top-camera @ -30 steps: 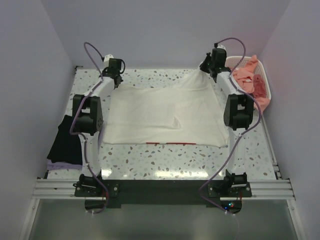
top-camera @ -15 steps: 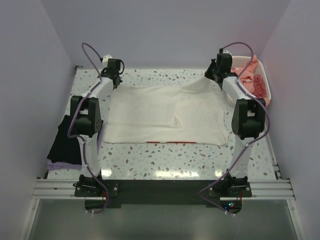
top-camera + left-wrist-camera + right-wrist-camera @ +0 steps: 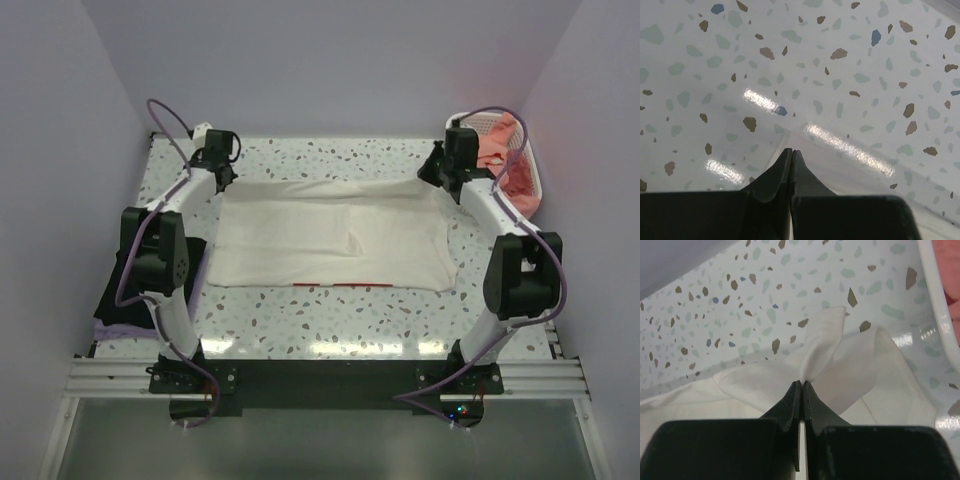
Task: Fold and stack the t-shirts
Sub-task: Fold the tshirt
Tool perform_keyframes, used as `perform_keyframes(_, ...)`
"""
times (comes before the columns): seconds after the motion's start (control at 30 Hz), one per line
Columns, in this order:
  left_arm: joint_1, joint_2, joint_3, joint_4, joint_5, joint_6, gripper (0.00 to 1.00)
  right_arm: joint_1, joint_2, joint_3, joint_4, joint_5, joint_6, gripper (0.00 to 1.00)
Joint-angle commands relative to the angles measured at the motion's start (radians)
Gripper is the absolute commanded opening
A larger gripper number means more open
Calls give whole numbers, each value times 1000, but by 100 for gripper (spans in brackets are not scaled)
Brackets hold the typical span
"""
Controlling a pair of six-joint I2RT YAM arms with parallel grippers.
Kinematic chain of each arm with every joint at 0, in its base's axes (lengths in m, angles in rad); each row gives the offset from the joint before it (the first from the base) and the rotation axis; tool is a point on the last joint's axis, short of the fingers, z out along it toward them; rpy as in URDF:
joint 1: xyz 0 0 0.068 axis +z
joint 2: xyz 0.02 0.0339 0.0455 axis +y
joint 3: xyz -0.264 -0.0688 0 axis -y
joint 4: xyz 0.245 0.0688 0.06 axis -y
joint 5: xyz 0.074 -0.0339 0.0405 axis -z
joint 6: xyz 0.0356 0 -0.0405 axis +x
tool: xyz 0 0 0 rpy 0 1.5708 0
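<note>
The large cream-white t-shirt point(image 3: 330, 240) lies spread in the middle of the table, a thin red strip of print showing at its near edge. My left gripper point(image 3: 219, 172) is shut at its far left corner, low over the table. In the left wrist view the jaws point(image 3: 791, 150) are closed with pale cloth point(image 3: 850, 170) under and beside the tips. My right gripper point(image 3: 441, 177) is shut on the far right corner; in the right wrist view a tuft of white cloth point(image 3: 822, 342) sticks up from the closed jaws point(image 3: 802, 382). The far edge runs straight between both grippers.
A black t-shirt point(image 3: 132, 285) lies on a pale lavender one point(image 3: 120, 327) at the table's left edge. A white lattice basket point(image 3: 531, 180) with salmon-pink t-shirts point(image 3: 497, 145) stands at the far right; its rim point(image 3: 936, 300) is close to my right gripper. Walls enclose the table.
Both grippers have moved nearer and outward, drawing the shirt's far edge with them. The far right corner is still raised and the far edge is now straight.
</note>
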Motion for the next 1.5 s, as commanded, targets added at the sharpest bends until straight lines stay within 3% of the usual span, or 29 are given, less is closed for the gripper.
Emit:
perform_keyframes(0.0,13,-102,-48,-11,-9,-54,0,-6,-107,-101,-31,9,55,0)
perform_keyframes(0.4,16,-264,-371,31,99,-201,0,-8,-344,-371,-37,44,120,0)
perform_keyframes(1.03,54,-335,-419,13,63,-267,0,-8,-362,-466,-55,65,103,0)
perform_keyframes(1.47,98,-352,-487,25,131,-282,0,-8,-393,-537,-48,50,106,0)
